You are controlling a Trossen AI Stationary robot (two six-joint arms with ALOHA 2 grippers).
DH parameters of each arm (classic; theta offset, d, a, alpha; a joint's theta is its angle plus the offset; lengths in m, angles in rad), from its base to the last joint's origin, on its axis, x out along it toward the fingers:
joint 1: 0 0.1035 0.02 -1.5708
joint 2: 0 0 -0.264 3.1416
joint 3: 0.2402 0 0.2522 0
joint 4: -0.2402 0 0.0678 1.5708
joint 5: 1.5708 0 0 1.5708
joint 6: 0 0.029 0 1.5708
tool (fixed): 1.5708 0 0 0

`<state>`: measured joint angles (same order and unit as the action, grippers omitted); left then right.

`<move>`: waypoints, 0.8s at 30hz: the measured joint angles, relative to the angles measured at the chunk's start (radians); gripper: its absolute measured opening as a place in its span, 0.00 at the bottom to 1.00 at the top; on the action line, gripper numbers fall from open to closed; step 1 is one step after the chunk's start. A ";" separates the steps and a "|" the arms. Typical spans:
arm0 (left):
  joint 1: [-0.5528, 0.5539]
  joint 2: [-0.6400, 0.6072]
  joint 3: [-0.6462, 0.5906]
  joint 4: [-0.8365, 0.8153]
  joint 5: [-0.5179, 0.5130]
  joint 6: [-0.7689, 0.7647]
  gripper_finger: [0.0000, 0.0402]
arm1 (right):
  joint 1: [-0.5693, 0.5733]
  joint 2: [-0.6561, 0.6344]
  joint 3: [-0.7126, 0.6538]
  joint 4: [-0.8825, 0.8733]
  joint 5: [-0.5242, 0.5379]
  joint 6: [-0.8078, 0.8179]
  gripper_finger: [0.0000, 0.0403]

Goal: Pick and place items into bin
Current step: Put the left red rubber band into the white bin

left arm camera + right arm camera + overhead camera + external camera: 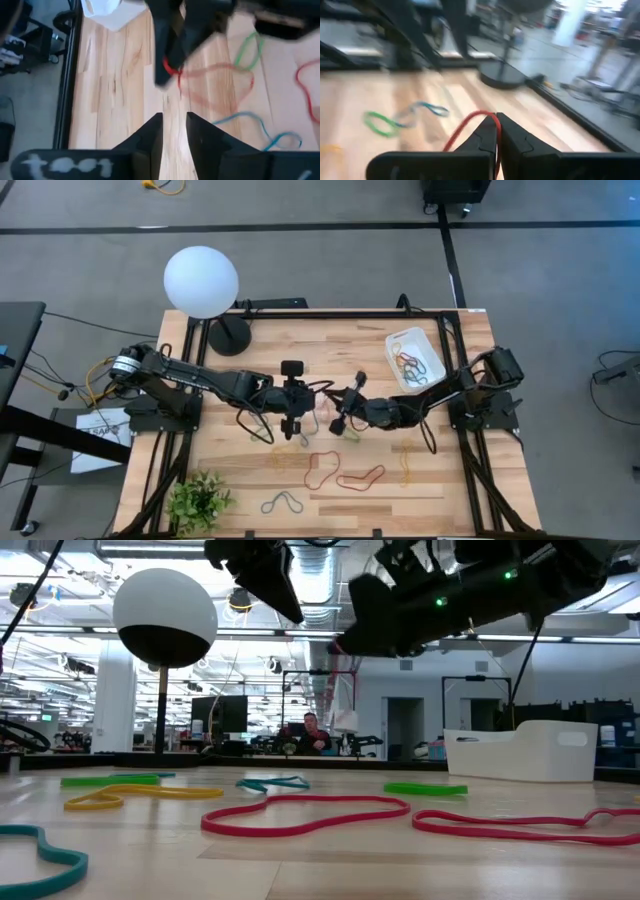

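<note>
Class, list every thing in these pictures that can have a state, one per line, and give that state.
right tool: shut on a red band, lifted off the table.
left tool: open a little, empty, above the table.
bin: upright at the far right, holding several bands.
loose bands: lying flat on the table, not yet binned.
globe lamp: upright at the far left corner.

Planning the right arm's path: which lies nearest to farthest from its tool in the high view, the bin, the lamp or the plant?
From the right tool:
1. White bin, at the table's far right corner.
2. Globe lamp, at the far left corner.
3. Green plant, at the near left corner.
</note>
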<state>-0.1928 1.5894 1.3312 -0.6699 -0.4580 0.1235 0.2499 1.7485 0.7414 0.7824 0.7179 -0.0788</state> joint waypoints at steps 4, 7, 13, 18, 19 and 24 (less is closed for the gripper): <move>0.000 0.000 0.000 -0.072 -0.080 -0.047 0.20 | 0.008 -0.067 0.000 -0.241 0.142 0.032 0.00; 0.000 -0.004 0.000 -0.179 -0.196 -0.102 0.19 | 0.024 -0.167 0.000 -0.413 0.341 0.042 0.00; 0.008 -0.025 0.000 -0.463 -0.261 -0.261 0.16 | 0.024 -0.439 0.000 -0.758 0.546 0.075 0.00; 0.010 -0.078 0.000 -0.669 -0.285 -0.448 0.16 | -0.070 -0.669 0.000 -1.211 0.503 0.413 0.00; 0.010 -0.092 0.000 -0.702 -0.297 -0.483 0.16 | -0.100 -0.706 0.000 -1.327 0.462 0.523 0.00; 0.000 -0.177 0.000 -0.825 -0.361 -0.623 0.16 | -0.248 -0.802 -0.024 -1.789 0.299 0.969 0.00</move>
<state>-0.1925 1.4126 1.3312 -1.4944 -0.8191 -0.4993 0.0020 0.9468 0.7172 -1.0071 1.0171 0.8899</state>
